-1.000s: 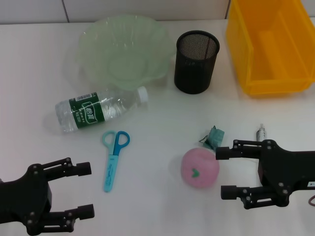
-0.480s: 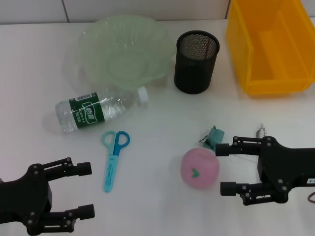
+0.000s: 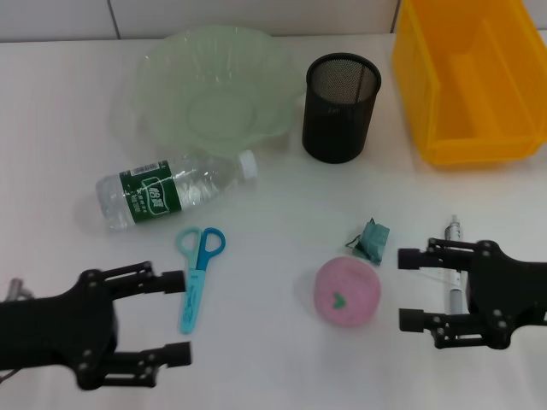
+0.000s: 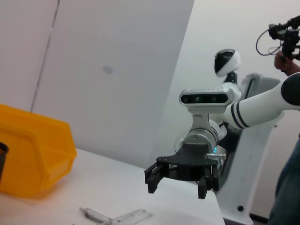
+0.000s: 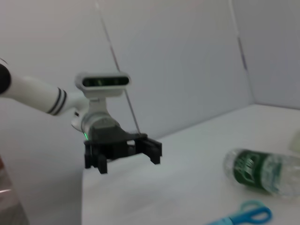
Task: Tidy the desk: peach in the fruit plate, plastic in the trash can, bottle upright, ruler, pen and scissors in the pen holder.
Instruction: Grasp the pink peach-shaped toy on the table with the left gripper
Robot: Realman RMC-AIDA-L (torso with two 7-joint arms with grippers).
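A pink peach point(image 3: 346, 293) rests on the table, with a teal scrap of plastic point(image 3: 373, 239) just behind it. The bottle point(image 3: 171, 190) lies on its side in front of the green fruit plate point(image 3: 149, 94). Blue scissors point(image 3: 197, 275) lie below the bottle. A pen point(image 3: 453, 266) lies partly under my right gripper point(image 3: 407, 289), which is open to the right of the peach. My left gripper point(image 3: 178, 316) is open, its far finger beside the scissors' blades. The black mesh pen holder point(image 3: 342, 107) and the yellow trash can point(image 3: 470, 77) stand at the back. The ruler is hidden in the head view.
The left wrist view shows the right gripper point(image 4: 178, 187) above the table's edge, the yellow bin point(image 4: 33, 159), and the pen point(image 4: 93, 215) beside a pale flat strip point(image 4: 133, 216). The right wrist view shows the left gripper point(image 5: 123, 157), the bottle point(image 5: 262, 171) and the scissors point(image 5: 243, 215).
My left gripper has moved forward and to the right, up to the scissors. My right gripper has drawn back to the right, away from the peach, uncovering more of the pen.
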